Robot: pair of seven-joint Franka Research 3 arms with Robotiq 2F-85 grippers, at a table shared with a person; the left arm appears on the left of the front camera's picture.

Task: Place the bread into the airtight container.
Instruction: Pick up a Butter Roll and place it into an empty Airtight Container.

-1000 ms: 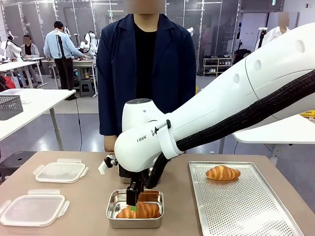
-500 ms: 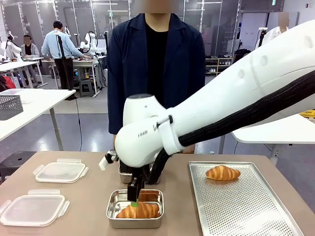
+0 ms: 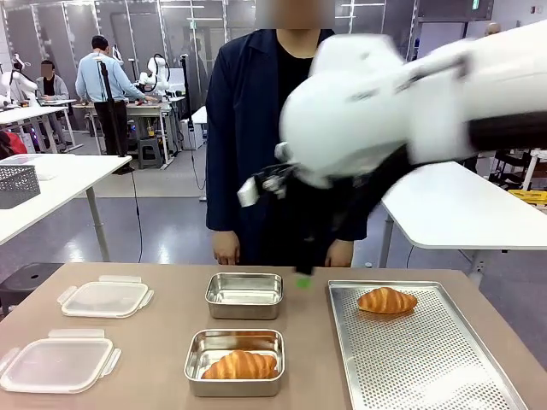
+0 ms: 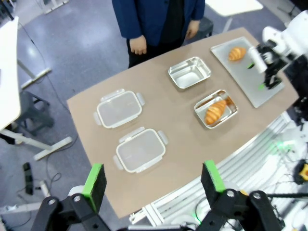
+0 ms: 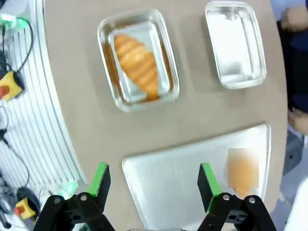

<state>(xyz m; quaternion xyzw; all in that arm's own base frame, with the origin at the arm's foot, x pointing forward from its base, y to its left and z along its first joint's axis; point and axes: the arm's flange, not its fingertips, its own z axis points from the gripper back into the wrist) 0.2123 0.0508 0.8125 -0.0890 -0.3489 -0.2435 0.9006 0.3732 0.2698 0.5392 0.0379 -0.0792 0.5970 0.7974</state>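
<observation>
One croissant (image 3: 240, 366) lies in the near-edge tin (image 3: 191, 372); a second croissant (image 3: 386, 300) waits on the tray (image 3: 427, 359). Left gripper (image 4: 153, 178) and right gripper (image 5: 154, 176) gape empty.

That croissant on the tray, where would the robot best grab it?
Across its thick middle, coming straight down from above. The croissant lies flat on the tray with nothing close beside it. Its ends taper to thin tips, which would likely slip or break.
</observation>
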